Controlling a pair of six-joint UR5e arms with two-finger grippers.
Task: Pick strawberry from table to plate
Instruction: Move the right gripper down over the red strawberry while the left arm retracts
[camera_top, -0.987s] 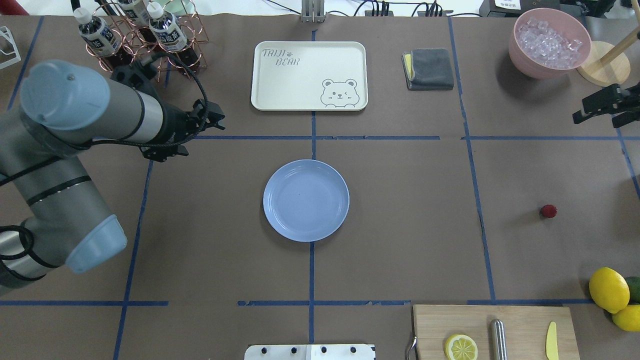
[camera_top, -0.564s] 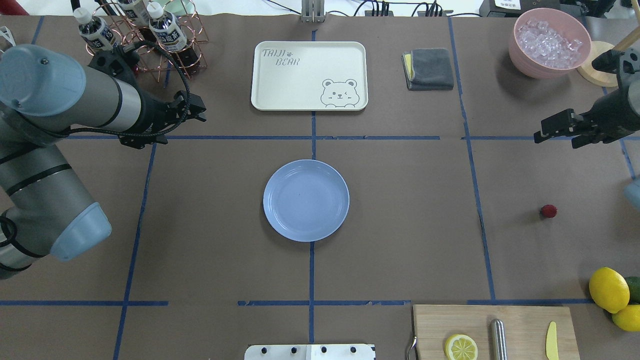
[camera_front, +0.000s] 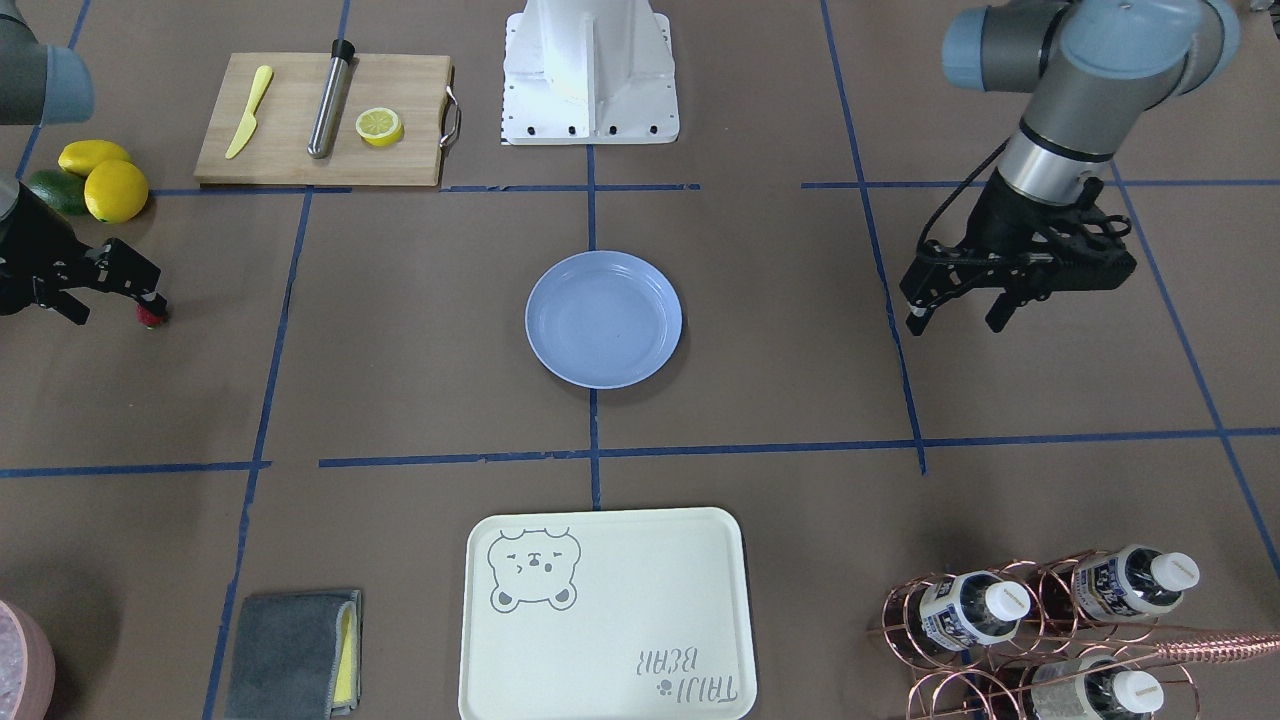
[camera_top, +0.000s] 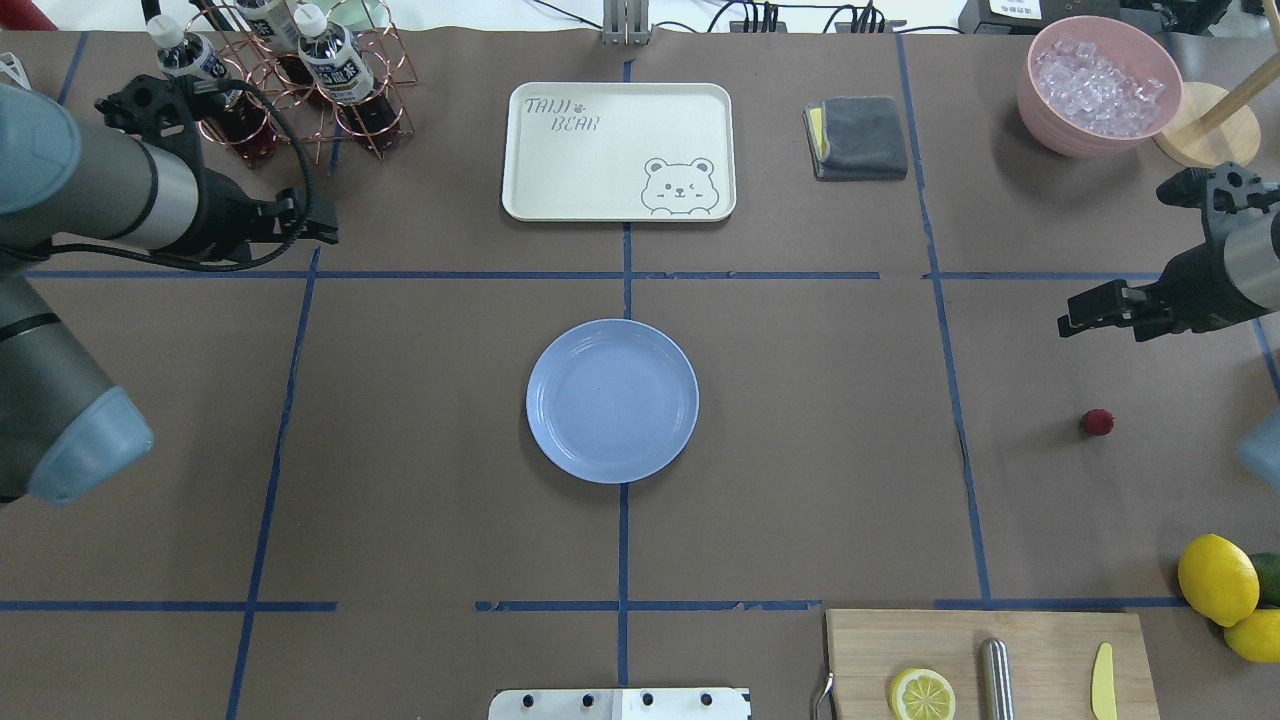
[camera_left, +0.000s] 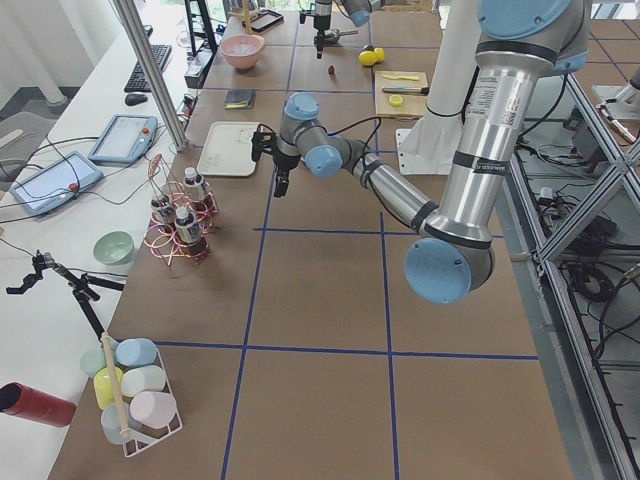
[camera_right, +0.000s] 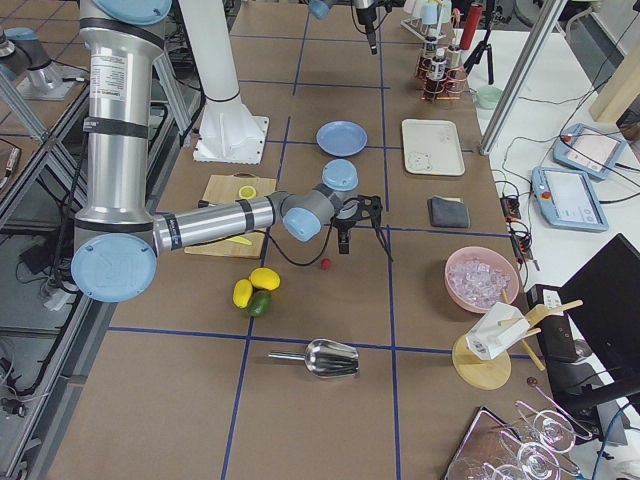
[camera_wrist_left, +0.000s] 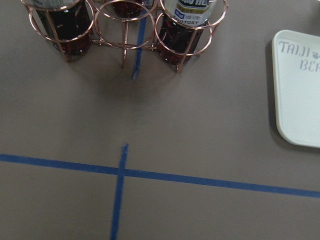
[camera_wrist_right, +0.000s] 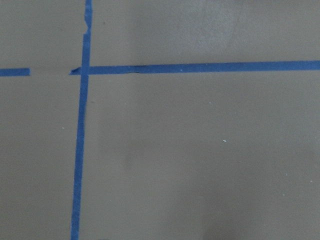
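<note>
Overhead exterior view puts the strawberry (camera_top: 1097, 422) on the bare counter (camera_top: 800, 450) at the right of the frame, well apart from the light-blue plate (camera_top: 612, 401), which sits at the centre on a blue tape line. The right pincer (camera_front: 118, 310) is near the berry, up and slightly left of it in the overhead frame, not touching it. The front-facing view shows its fingers spread wide with nothing gripped. The left pincer (camera_front: 955, 322), at the right of the front-facing frame, is also spread wide and holds nothing. In the overhead frame it is at the upper left, near the copper bottle rack (camera_top: 300, 80).
</note>
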